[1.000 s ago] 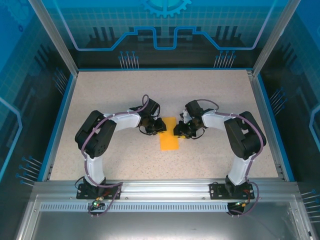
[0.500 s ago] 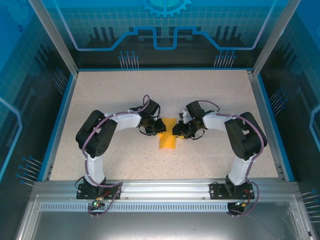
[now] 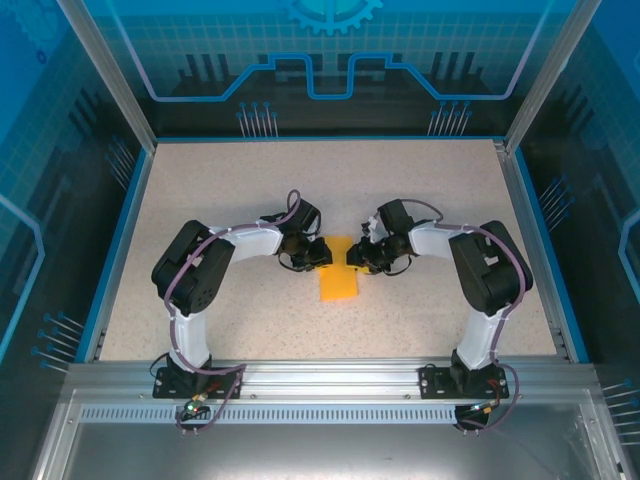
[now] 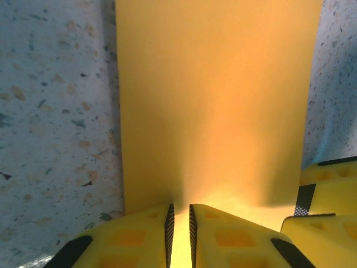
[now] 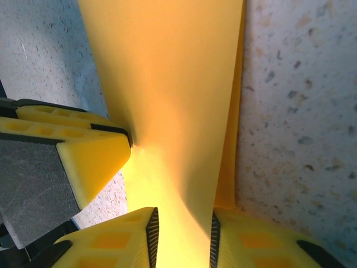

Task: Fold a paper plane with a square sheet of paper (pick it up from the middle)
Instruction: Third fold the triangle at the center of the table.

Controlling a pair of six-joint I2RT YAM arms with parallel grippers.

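Note:
The square sheet of paper (image 3: 338, 283) is orange-yellow and lies mid-table, folded into a narrow strip running near to far. My left gripper (image 3: 323, 254) is at the strip's far left edge. In the left wrist view the left gripper (image 4: 179, 215) is shut on the paper (image 4: 217, 100), which rises into its jaws. My right gripper (image 3: 353, 258) faces it from the right. In the right wrist view the right gripper (image 5: 183, 219) holds a bent fold of the paper (image 5: 173, 84) between its pads. The left fingers (image 5: 95, 156) touch the same fold. The paper plane is out of view.
A speckled beige table (image 3: 230, 190) has a blue rim (image 3: 122, 240) on the left, far and right sides. An aluminium rail (image 3: 330, 375) carries both arm bases at the near edge. Free room lies all round the paper.
The right gripper has crept slightly farther away. The paper's far end looks much as before. The left arm has barely moved.

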